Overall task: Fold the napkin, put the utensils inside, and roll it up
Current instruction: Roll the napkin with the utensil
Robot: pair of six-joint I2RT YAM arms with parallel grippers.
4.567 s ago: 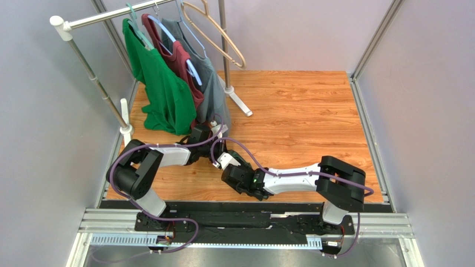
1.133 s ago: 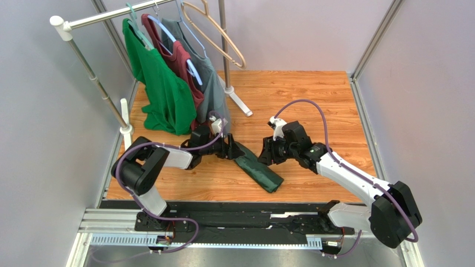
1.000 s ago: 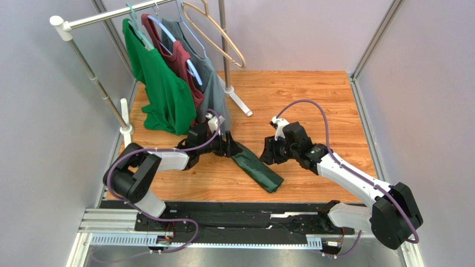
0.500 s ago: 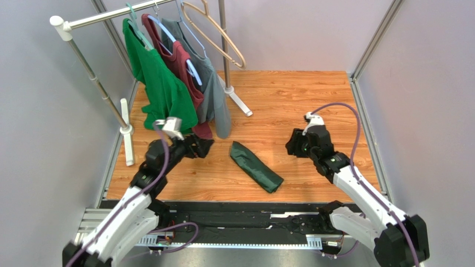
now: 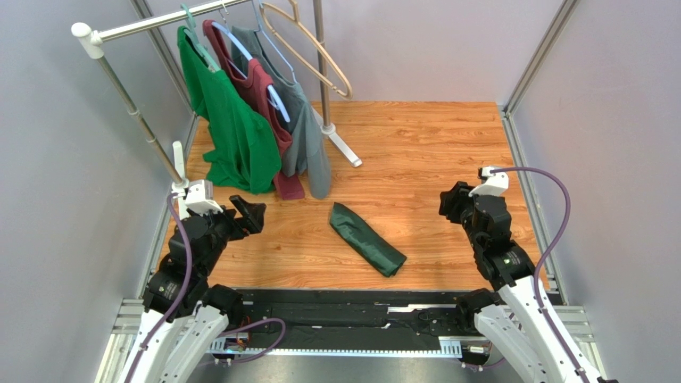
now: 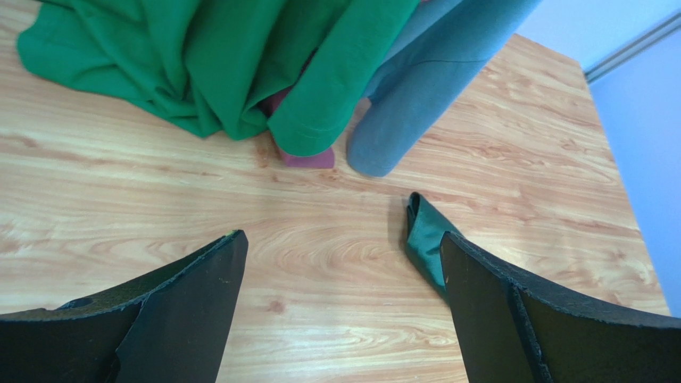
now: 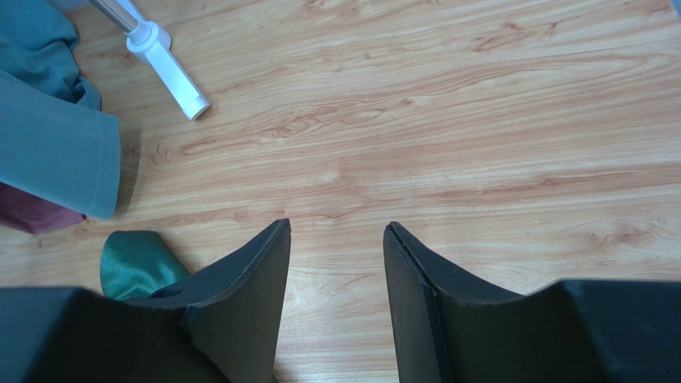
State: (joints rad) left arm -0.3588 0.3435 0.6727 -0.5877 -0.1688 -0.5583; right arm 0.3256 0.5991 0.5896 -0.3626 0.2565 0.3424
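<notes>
Jaws wide apart on left gripper (image 6: 342,239), partly parted on right gripper (image 7: 337,226), gripping nothing in either case. Mid-table: napkin (image 5: 366,239), a narrow roll slanting from 11 to 5 o'clock, with left gripper well off at its 9 and right at its 3. Can spot no fork; perhaps wrapped inside. Seems to be the close of the rolling step. Calls next only for checking that the roll holds.
</notes>
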